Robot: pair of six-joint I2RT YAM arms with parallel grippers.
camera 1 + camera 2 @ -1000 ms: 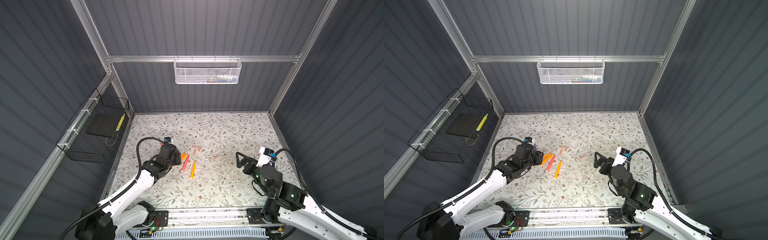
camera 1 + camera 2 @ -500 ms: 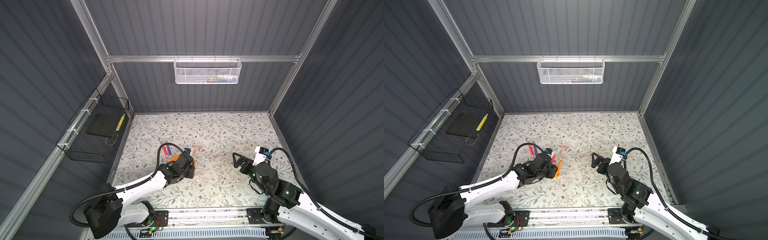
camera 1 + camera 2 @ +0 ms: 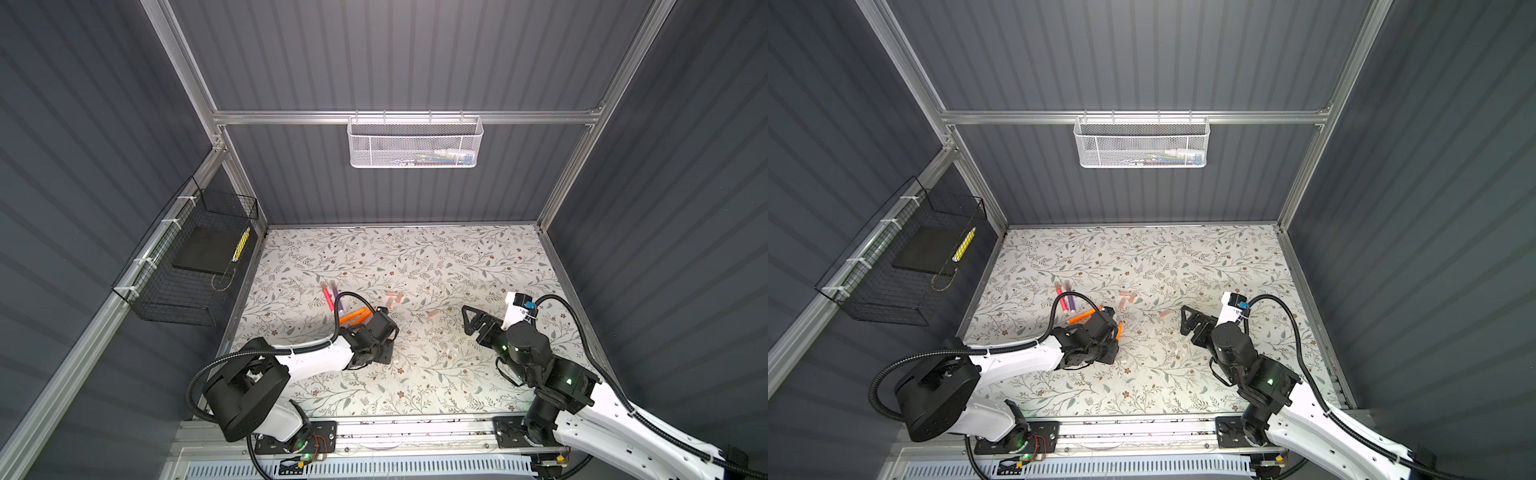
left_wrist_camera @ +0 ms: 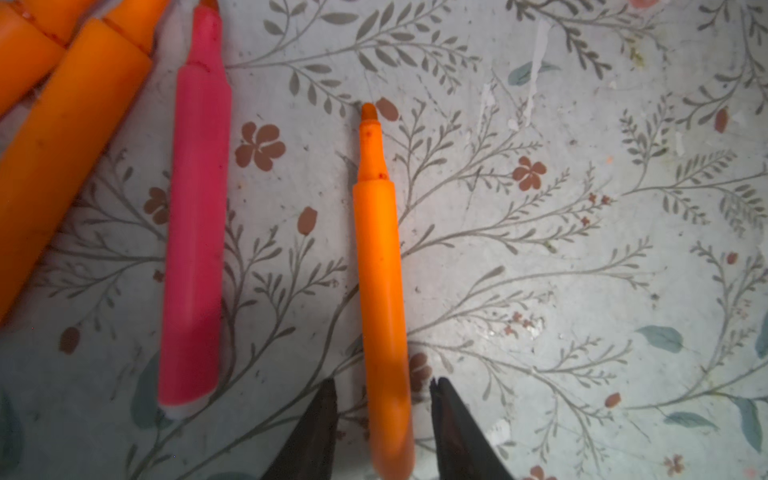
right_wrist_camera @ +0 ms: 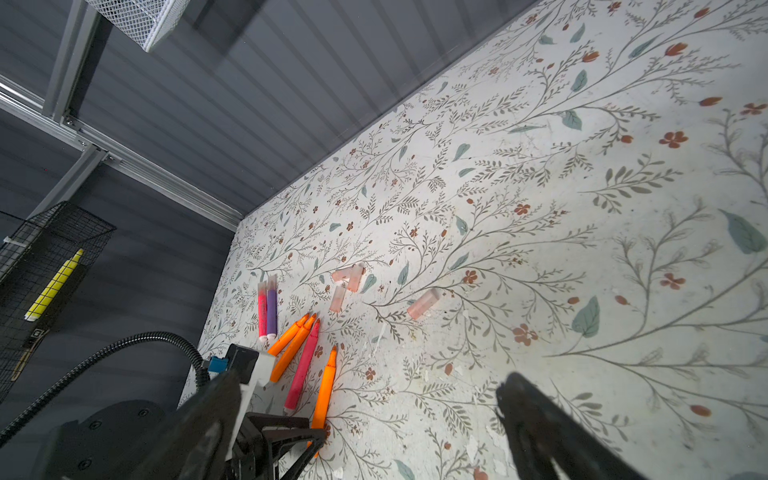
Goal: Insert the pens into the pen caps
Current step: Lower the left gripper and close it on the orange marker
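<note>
Left gripper (image 4: pixel 382 380) straddles 1 orange pen (image 4: pixel 378 270) on the floral table (image 4: pixel 582 249), jaws slack with gaps either side; right gripper (image 3: pixel 471 320) gapes wide, empty, near 4 pen caps (image 5: pixel 423 303).

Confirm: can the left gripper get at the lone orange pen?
Probably yes. The left gripper is open with its jaws astride the rear end of the orange pen; the pink pen lies apart beside it.
</note>
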